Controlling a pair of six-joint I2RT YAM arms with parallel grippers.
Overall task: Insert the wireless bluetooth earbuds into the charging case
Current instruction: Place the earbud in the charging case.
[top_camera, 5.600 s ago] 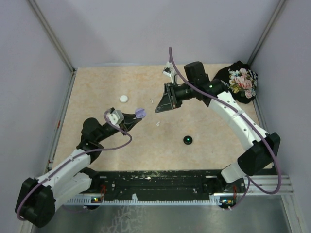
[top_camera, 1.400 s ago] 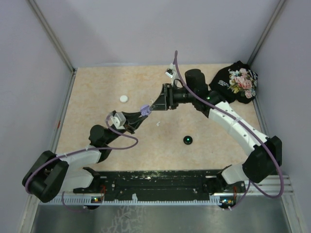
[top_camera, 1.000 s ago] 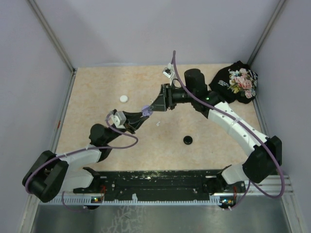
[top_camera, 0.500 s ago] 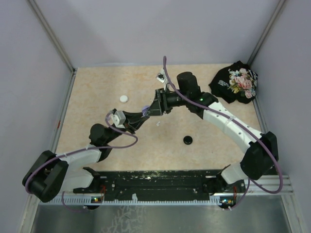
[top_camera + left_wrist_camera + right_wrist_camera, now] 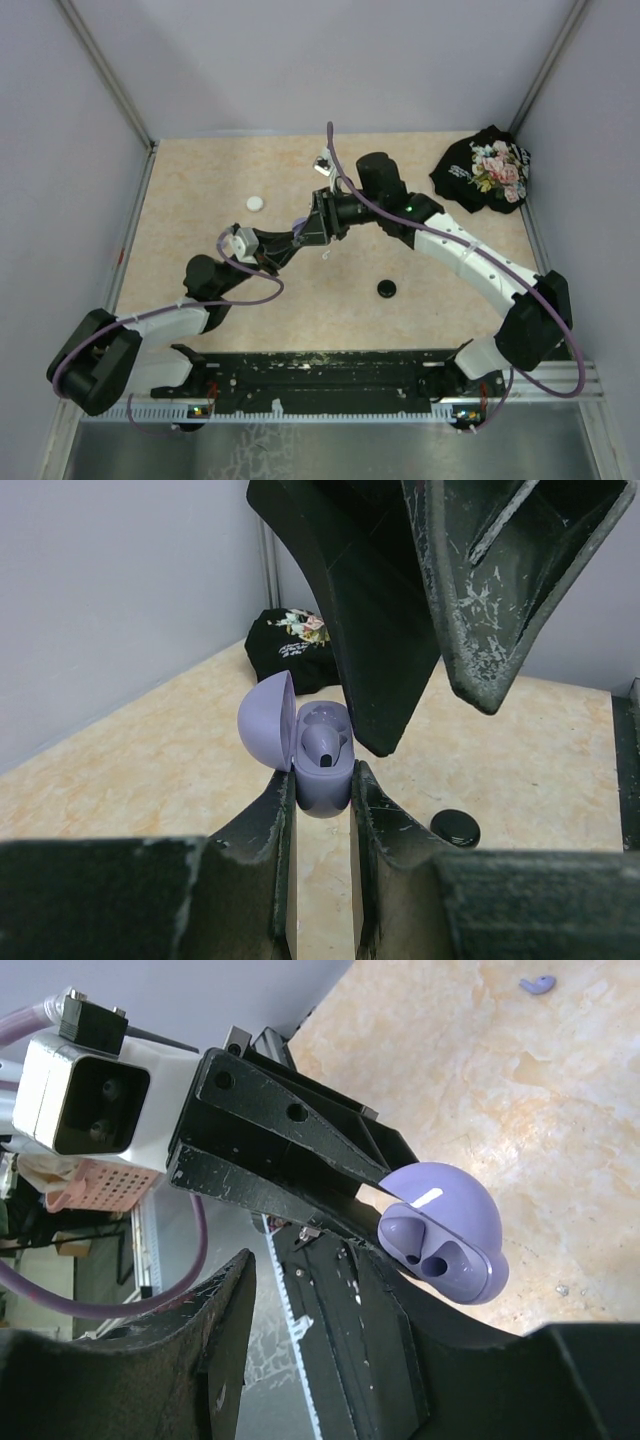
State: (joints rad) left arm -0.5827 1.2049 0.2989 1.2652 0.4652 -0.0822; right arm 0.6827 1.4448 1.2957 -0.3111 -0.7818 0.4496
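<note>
My left gripper (image 5: 321, 798) is shut on the base of a lavender charging case (image 5: 325, 778), held up with its lid open to the left. One purple earbud (image 5: 323, 742) sits in a slot; the slot beside it (image 5: 445, 1257) is empty. My right gripper (image 5: 435, 730) hangs right over the case, jaws open and nothing between its fingers (image 5: 385, 630). In the top view both grippers meet near the table's middle (image 5: 308, 226), and the case is hidden there. A loose purple earbud (image 5: 537, 984) and a white earbud (image 5: 325, 253) lie on the table.
A round white case (image 5: 256, 203) lies at the back left. A round black case (image 5: 387, 288) lies in front of the right arm, also in the left wrist view (image 5: 455, 827). A black floral pouch (image 5: 487, 168) fills the back right corner.
My right gripper has moved left and now covers the case from above. The left arm has moved a little to the right with the case.
</note>
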